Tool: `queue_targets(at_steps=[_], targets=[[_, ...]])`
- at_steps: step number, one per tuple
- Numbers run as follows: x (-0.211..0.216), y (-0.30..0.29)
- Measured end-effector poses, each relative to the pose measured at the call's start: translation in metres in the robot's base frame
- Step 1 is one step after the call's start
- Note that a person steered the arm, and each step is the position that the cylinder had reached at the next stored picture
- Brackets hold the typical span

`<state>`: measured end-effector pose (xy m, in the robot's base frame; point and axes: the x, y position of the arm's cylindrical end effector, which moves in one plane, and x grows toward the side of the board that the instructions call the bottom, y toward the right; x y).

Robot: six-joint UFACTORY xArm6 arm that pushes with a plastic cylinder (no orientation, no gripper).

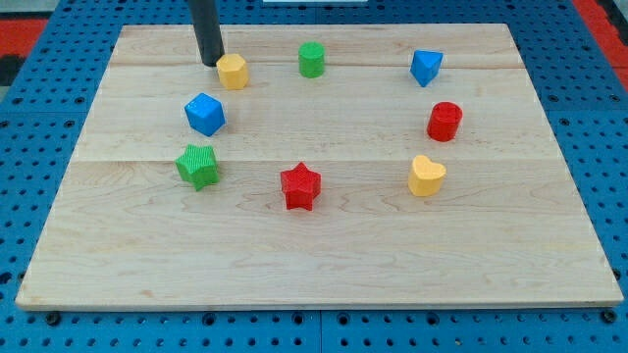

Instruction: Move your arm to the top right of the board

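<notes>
My tip point(210, 63) rests on the wooden board point(314, 245) near the view's top left, just left of a yellow hexagon block point(233, 72) and close to touching it. A green cylinder point(312, 60) stands to the right of that. A blue block point(426, 67) sits near the top right, with a red cylinder point(444, 121) below it and a yellow heart point(427, 176) lower still. A blue cube point(205, 114), a green star point(199, 166) and a red star point(300, 186) lie left and centre.
The board lies on a blue perforated table point(39, 147). A red patch point(603, 25) shows at the view's top right corner, off the board.
</notes>
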<state>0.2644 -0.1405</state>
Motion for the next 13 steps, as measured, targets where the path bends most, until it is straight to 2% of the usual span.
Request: queue_targets(at_steps=[6,9,10,11,12,13], targets=[[-0.010,-0.013],[-0.006,0.137],[0.007,0.190],[-0.002,0.191],[-0.042,0.198],[-0.025,0.263]])
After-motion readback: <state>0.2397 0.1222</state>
